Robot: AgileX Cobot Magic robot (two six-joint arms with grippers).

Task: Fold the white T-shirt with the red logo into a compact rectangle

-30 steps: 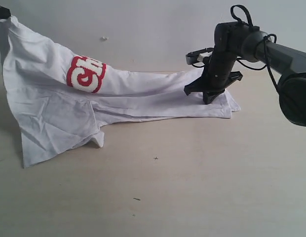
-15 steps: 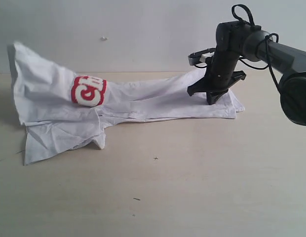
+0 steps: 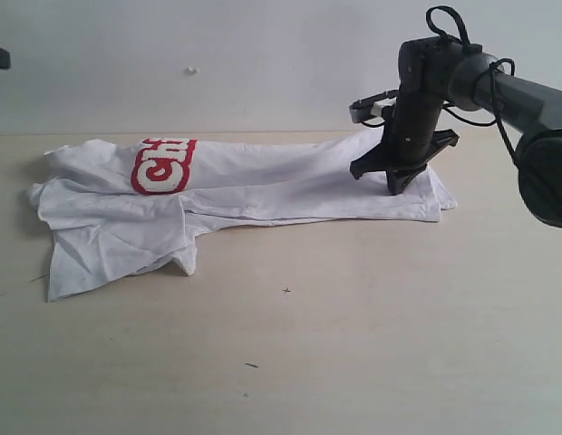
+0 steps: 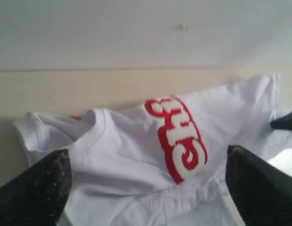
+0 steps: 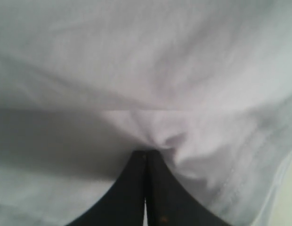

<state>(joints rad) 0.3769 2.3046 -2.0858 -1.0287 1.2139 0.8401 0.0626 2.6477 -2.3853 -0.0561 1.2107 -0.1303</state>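
My right gripper (image 3: 396, 186) pinches one end of the white T-shirt (image 3: 263, 181), its jaws closed on a small pucker of cloth. My left gripper (image 4: 146, 157) hangs wide and empty above the collar end. The shirt lies stretched long across the table (image 3: 353, 344), with the red logo (image 3: 161, 166) face up near its left end. The risk, as I judge it, is that pulling from this single pinch drags the rumpled, unheld left side askew and skews the fold.

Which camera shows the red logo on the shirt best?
The left wrist view: the red logo appears large and close, letters partly readable. The exterior view shows it small and far off. The right wrist view shows only the white T-shirt, no logo.
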